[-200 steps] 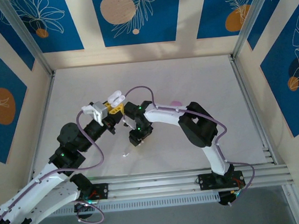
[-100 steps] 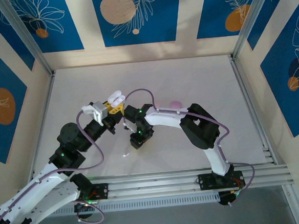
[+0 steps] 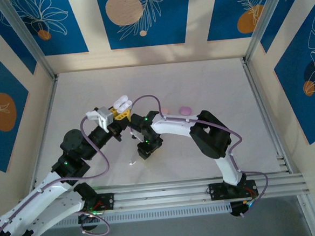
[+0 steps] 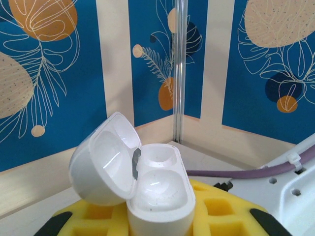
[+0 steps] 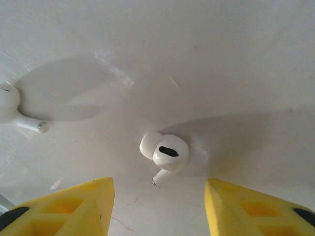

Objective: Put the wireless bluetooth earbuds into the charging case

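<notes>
White tabletop (image 3: 198,82) boxed by blue leaf-print panels (image 3: 139,16). From the left wrist: left gripper (image 4: 160,219) clamped on open white charging case (image 4: 160,184), wells seemingly empty. From the right wrist: right gripper (image 5: 157,191) parted over a white earbud (image 5: 165,153) at frame centre, second earbud (image 5: 14,110) at left edge.

Counter (image 3: 209,82): plain white sheet, lightly scuffed where the right wrist view looks straight down on it. Enclosure walls (image 3: 195,18): cream, set with blue panels (image 3: 140,22) printed with white line-drawn leaves and orange and peach discs. Aluminium posts (image 3: 26,38) stand at the two far corners, one showing upright between two panels in the left wrist view. Slotted aluminium rails (image 3: 173,193) run across the near edge of the counter.
</notes>
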{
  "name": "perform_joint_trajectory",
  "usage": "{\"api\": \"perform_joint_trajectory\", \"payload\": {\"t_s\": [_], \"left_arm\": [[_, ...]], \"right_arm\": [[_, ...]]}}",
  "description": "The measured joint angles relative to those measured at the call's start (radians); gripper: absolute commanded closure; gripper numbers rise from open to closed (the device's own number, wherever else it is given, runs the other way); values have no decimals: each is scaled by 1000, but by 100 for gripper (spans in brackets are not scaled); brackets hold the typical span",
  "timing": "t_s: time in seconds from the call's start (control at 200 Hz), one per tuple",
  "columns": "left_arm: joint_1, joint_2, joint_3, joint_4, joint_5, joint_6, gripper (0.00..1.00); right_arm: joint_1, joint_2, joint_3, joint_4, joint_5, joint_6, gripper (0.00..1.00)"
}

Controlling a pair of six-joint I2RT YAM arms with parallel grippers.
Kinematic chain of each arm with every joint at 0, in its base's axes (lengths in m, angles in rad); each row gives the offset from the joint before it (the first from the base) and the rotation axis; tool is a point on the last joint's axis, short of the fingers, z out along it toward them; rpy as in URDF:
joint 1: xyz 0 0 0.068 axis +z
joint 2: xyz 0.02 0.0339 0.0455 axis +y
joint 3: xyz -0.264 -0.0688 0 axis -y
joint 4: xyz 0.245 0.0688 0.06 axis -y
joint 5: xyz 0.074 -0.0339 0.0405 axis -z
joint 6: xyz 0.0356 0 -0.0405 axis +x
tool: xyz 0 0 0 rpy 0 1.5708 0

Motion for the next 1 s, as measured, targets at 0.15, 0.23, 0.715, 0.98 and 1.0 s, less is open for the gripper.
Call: {"api": "perform_joint_trajectory", "payload": {"t_s": [0.15,0.23,0.715,0.98,1.0], "left_arm": [[0,-5,0,0,0,0,85],[0,-12,0,0,-3,0,85],[0,-20,0,0,-8,0,85],[0,-20,0,0,-8,0,85],[0,-20,0,0,-8,0,85]], "right_arm": [[5,14,66,-14,11,35,45],[11,33,94,-34,27,63,45],[27,136,167,-117,77,100,53],[27,162,204,-150,88,119,55],[27,163,207,-151,89,121,57]]}}
